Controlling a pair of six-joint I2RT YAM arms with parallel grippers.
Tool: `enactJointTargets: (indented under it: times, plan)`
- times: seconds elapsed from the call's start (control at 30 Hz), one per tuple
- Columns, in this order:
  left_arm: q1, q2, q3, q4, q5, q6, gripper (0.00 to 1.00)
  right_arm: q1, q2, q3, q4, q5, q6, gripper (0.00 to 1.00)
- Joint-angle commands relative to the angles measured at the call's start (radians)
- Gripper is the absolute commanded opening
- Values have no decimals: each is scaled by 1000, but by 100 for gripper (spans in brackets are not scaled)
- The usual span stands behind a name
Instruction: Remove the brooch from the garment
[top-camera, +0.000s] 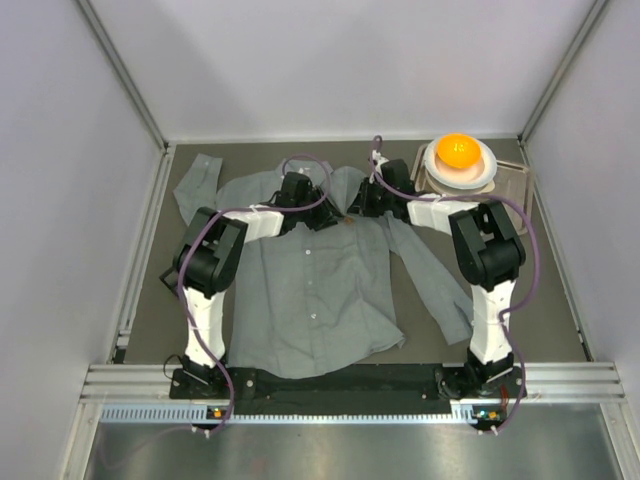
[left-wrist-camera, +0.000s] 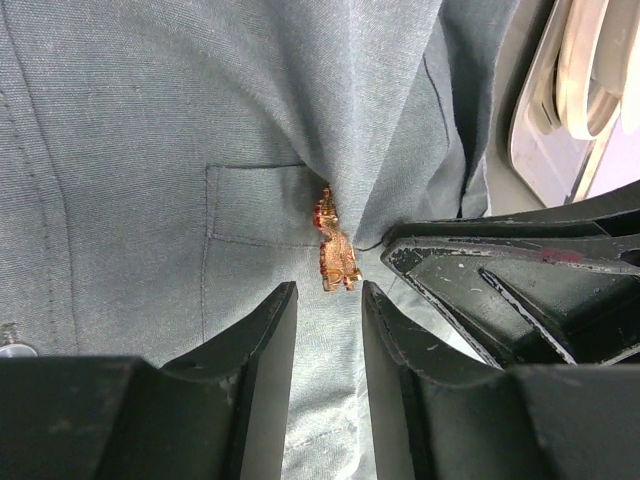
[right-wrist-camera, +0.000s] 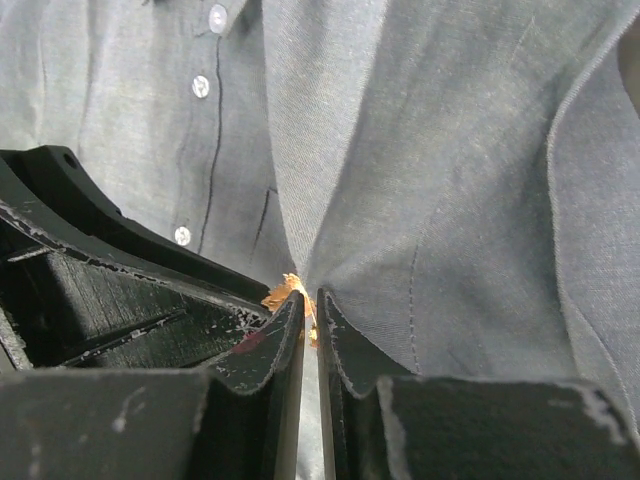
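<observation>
Cloth of the garment (left-wrist-camera: 150, 120), a grey button-up shirt spread flat on the dark table (top-camera: 560, 300), is drawn into a tight ridge at its chest pocket (left-wrist-camera: 250, 205). The brooch (left-wrist-camera: 335, 245), a small orange-red ornament of ragged outline, sits on the pocket's top hem, between its side seams, and the creases run together just beside it.

The left gripper (left-wrist-camera: 329, 300) hovers just short of the pocket with its two fingers (left-wrist-camera: 275, 340) parted by a clear gap. It holds nothing, and the lower end of the brooch lies right at the mouth of that gap.

The right gripper (right-wrist-camera: 310, 296) comes at the pocket from the opposite side. Its fingers are closed to a thin slit and pinch the fold of grey cloth next to the brooch. A sliver of orange shows against one fingertip, but the wrist view does not settle whether the ornament itself is caught.

White buttons (right-wrist-camera: 201, 86) run down the placket beside the pocket. Well away from the pocket, past the shirt's shoulder, an orange ball (top-camera: 458, 150) rests in a white bowl (top-camera: 438, 172) on a tray (top-camera: 515, 185).
</observation>
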Motion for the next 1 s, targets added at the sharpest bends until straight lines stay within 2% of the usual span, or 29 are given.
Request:
enactJointTargets:
  times: [0.0, 0.33, 0.7, 0.9, 0.97]
  plan:
    - [6, 14, 41, 8, 19, -7, 37, 10, -2, 43, -17, 38, -43, 10]
    - [10, 32, 41, 43, 0, -27, 35, 29, 0, 63, -56, 74, -83, 8]
    - [12, 40, 71, 45, 16, -27, 16, 38, 4, 80, -74, 80, -108, 8]
    - [15, 44, 87, 2, 11, -4, 0, 38, 18, 95, -65, 25, -98, 8]
    - [15, 49, 106, -22, 8, 21, 0, 38, 21, 98, -59, 16, -94, 8]
